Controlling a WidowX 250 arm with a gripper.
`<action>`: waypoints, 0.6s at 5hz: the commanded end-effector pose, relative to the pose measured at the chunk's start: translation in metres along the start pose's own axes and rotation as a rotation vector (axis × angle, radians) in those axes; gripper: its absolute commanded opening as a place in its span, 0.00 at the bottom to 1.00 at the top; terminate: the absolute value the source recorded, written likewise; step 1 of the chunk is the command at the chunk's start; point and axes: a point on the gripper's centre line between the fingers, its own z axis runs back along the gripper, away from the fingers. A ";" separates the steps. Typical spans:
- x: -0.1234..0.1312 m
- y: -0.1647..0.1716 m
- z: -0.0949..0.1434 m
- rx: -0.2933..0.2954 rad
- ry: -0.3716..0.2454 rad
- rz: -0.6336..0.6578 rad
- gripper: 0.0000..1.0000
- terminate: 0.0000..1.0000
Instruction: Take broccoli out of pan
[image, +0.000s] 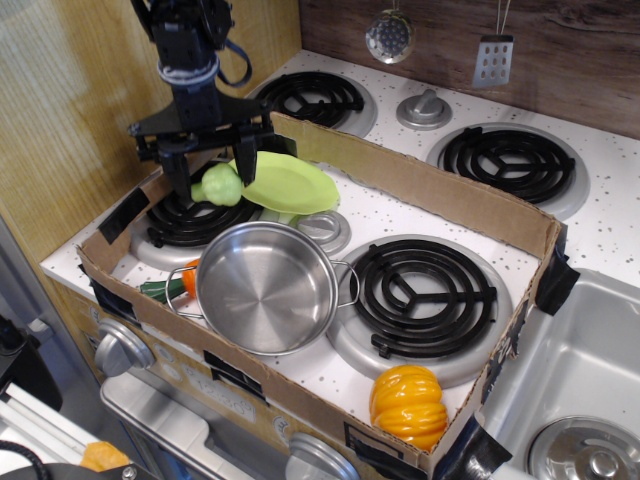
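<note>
The pan (266, 287) sits empty, so the removal itself looks done. The gripper (209, 178) clamps the broccoli (222, 186) between its fingers above the front-left burner (190, 217) (beside the lime plate (285, 184)); only setting it down remains.

Single fixed view, high at the front, looking obliquely down over the stove (420, 210), sink (590, 370) at right, wall behind, middle distance

1 broccoli (221, 185), 1 pan (266, 287), 1 plate (290, 183), 1 pumpkin (408, 404), 4 burners (425, 286), 1 cardboard box (420, 187).
</note>
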 end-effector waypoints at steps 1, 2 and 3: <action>-0.002 -0.001 0.002 -0.041 -0.034 0.013 0.00 0.00; 0.000 -0.002 0.005 -0.039 -0.047 -0.016 1.00 0.00; 0.012 -0.009 0.019 -0.008 -0.041 -0.053 1.00 0.00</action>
